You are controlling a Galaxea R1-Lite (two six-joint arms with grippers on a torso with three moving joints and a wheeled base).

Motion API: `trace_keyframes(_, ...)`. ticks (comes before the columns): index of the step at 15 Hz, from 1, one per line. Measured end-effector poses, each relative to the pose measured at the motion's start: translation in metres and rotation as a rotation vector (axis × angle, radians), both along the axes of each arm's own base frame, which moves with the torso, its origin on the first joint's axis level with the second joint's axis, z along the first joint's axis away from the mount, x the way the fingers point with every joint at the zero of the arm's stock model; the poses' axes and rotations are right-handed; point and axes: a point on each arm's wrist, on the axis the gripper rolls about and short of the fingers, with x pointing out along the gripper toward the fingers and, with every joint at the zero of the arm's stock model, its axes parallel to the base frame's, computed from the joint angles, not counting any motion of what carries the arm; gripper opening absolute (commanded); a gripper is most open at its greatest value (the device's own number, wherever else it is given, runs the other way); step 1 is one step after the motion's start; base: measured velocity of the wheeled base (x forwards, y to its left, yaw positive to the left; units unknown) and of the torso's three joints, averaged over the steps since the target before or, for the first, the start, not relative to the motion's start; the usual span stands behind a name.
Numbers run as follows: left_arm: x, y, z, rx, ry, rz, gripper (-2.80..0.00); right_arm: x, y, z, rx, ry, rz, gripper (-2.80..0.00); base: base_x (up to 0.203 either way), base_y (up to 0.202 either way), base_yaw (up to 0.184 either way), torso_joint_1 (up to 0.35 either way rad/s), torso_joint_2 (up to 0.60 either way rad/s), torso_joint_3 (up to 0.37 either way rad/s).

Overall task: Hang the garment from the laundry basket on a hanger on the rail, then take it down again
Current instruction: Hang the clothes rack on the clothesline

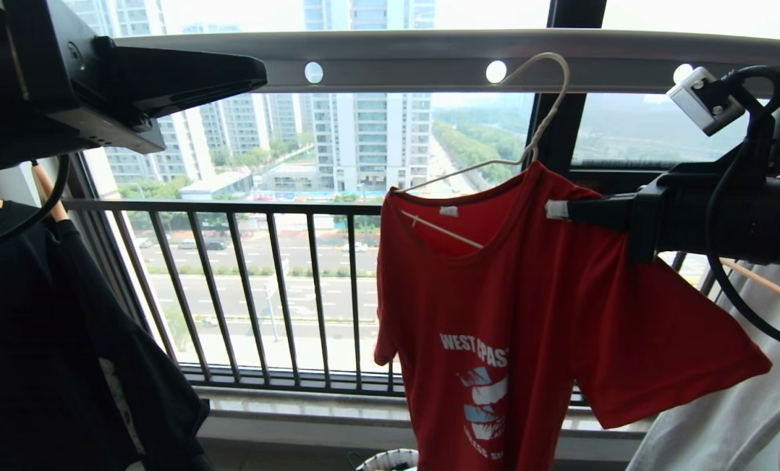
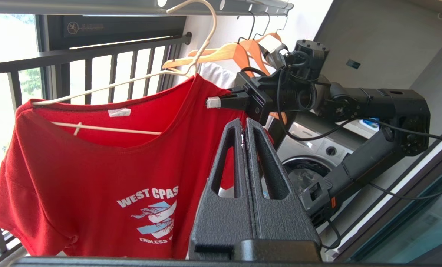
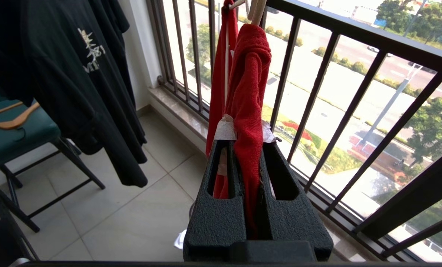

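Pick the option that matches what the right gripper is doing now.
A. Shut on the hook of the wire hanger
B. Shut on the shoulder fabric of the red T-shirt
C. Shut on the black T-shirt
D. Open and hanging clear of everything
B: the right gripper has a fold of the red T-shirt pinched between its fingers at the shoulder, while the shirt hangs on the wire hanger, whose hook is over the rail.
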Motion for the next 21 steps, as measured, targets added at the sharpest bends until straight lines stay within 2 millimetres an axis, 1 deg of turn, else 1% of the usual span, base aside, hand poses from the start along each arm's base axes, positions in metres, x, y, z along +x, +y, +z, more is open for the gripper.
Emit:
trace_keyframes(2, 0.000, 0.000, -0.001, 0.004, -0.007, 0.001, -2.80, 0.010, 0.006, 0.000, -0.005, 0.003, -0.006, -2.80, 0.000, 0.000, 0.000, 0.000, 0.00, 0.000)
trace_keyframes(7, 0.000, 0.000, -0.001, 0.008, -0.014, 0.006, -2.80, 0.024, 0.011, 0.003, -0.007, -0.004, -0.027, -2.80, 0.000, 0.000, 0.000, 0.000, 0.00, 0.000)
trace_keyframes(16, -0.002, 0.001, 0.000, 0.003, -0.022, 0.022, -2.80, 0.032, 0.014, 0.007, -0.001, -0.017, -0.035, -2.80, 0.000, 0.000, 0.000, 0.000, 0.00, 0.000)
trace_keyframes(18, -0.002, 0.001, 0.000, 0.003, -0.022, 0.022, -2.80, 0.034, 0.015, 0.005, -0.004, -0.010, -0.035, -2.80, 0.000, 0.000, 0.000, 0.000, 0.00, 0.000)
trace_keyframes(21, -0.004, 0.002, 0.001, 0.002, -0.027, 0.024, -2.80, 0.037, 0.017, -0.003, -0.015, 0.019, -0.031, -2.80, 0.000, 0.000, 0.000, 0.000, 0.00, 0.000)
